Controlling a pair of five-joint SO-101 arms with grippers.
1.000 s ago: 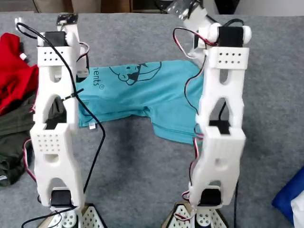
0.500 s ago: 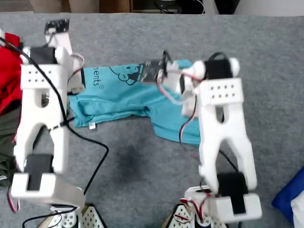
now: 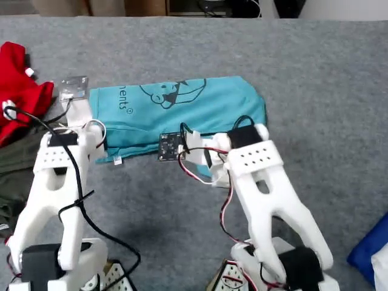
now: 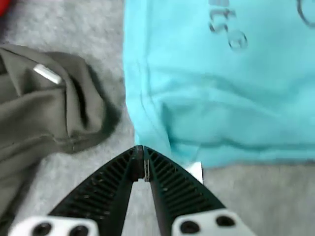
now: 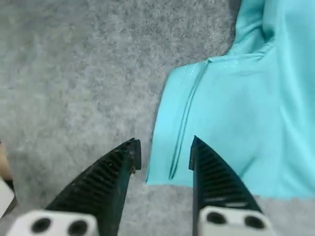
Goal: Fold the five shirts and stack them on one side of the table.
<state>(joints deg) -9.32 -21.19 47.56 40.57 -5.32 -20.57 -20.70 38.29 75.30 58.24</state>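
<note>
A light blue shirt lies partly folded near the middle of the grey table, its long side running across the table. Dark lettering runs along one end of it, with a line drawing beside that on the chest. In the left wrist view the end of that lettering and a small round mark are blurred. A small white label sticks out from under the shirt's near hem, and any print on it is too small to make out. The left gripper sits low at the shirt's near corner on the lettered end, fingers pressed together with their tips right at the hem. Whether any cloth is pinched between them cannot be told. The right gripper hangs over the near edge of the shirt, where a flap of fabric juts toward the arms. Its fingers are apart, one over bare table and the other over the blue cloth, with the stitched hem between them. A dark olive shirt lies crumpled just beside the blue one near the left gripper, a white tag showing on it. A red shirt is bunched at the table's left edge behind it. At the right near corner lie a dark blue cloth and a white one.
</note>
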